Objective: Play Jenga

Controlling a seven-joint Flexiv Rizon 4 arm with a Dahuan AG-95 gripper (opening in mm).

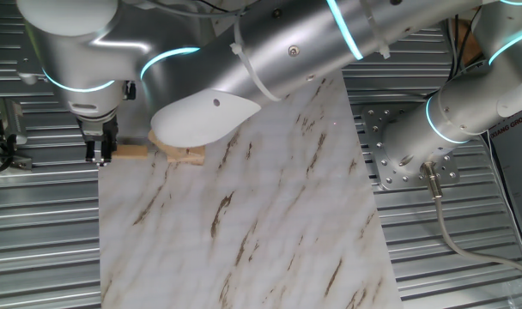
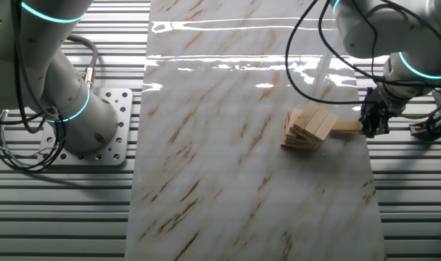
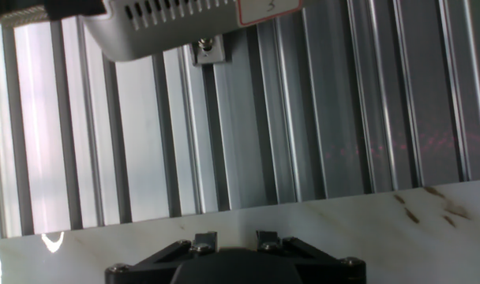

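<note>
The Jenga stack (image 2: pixel 310 127) of pale wooden blocks sits near the right edge of the marble board (image 2: pixel 242 145), with its upper layers skewed. In one fixed view the stack (image 1: pixel 185 154) is mostly hidden under my arm's white cover. One block (image 2: pixel 345 128) is apart from the stack, near the board's edge. My gripper (image 2: pixel 371 123) is at the outer end of that block (image 1: pixel 130 152), its black fingers (image 1: pixel 100 153) shut on the tip. The hand view shows only the gripper's black base (image 3: pixel 236 264), the board's edge, metal slats and a white labelled housing at the top.
The marble board (image 1: pixel 270 223) lies on a ribbed metal table (image 1: pixel 38 240). A second arm's base is bolted to a perforated plate (image 2: pixel 122 101), also seen on the opposite side (image 1: pixel 390 146). Cables (image 2: pixel 17 152) trail beside it.
</note>
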